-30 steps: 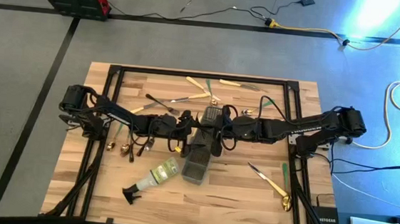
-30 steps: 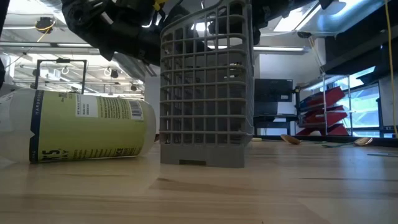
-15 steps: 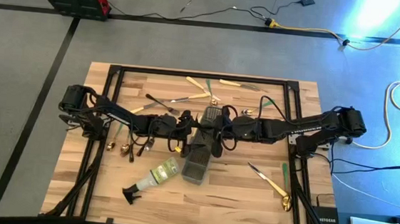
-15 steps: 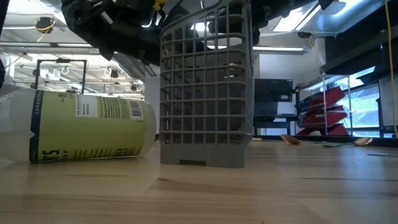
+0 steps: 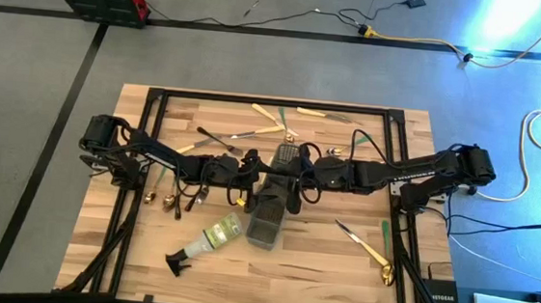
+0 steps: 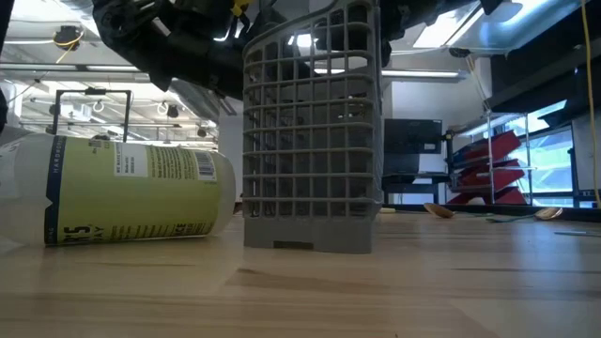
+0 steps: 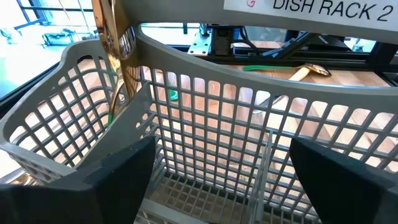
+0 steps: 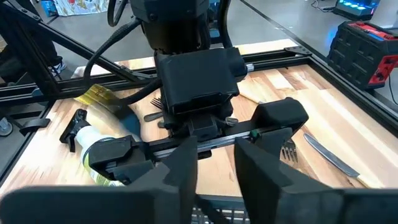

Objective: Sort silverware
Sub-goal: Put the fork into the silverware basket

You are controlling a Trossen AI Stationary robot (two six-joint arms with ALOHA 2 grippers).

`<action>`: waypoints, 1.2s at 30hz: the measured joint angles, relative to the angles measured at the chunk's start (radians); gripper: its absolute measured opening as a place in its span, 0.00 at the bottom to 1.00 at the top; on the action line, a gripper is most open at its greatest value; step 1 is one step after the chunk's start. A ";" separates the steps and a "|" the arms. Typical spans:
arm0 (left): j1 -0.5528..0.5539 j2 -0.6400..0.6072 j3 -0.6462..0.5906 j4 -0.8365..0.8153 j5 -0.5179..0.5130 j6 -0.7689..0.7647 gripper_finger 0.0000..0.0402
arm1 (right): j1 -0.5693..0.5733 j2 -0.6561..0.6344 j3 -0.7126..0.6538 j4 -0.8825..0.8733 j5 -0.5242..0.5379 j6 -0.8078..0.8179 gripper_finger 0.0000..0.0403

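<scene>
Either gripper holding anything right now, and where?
Nothing. Right gripper is empty, slightly open; left gripper hangs open over the caddy, no grip seen.

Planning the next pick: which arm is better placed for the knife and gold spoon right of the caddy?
Right. The right hand and left hand both sit at the caddy, but the knife and gold spoon lie on the right arm's side, beyond the caddy from the left.
</scene>
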 joint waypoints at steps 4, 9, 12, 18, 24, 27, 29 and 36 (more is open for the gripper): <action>0.000 0.000 0.000 0.000 -0.001 0.001 0.89 | 0.000 0.000 0.000 0.000 0.001 0.000 0.29; 0.000 0.000 -0.001 0.001 -0.001 0.003 0.89 | 0.000 0.000 0.000 0.000 0.001 0.000 0.30; 0.000 0.000 -0.001 0.001 -0.001 0.003 0.89 | 0.000 0.000 0.000 0.001 0.001 0.000 0.30; 0.002 0.001 0.014 -0.013 -0.001 0.009 0.89 | 0.000 -0.008 0.000 0.010 -0.026 -0.016 0.30; 0.011 0.002 0.089 -0.097 -0.031 0.079 0.89 | 0.033 -0.085 0.001 0.031 -0.037 -0.069 0.30; 0.016 0.002 0.132 -0.113 -0.044 0.115 0.89 | 0.079 -0.138 0.001 0.026 -0.002 -0.117 0.30; 0.019 0.002 0.163 -0.119 -0.050 0.136 0.89 | 0.114 -0.171 0.002 0.027 0.027 -0.149 0.30; 0.056 0.000 0.228 -0.126 -0.092 0.253 0.89 | 0.228 -0.229 0.002 0.006 0.161 -0.215 0.30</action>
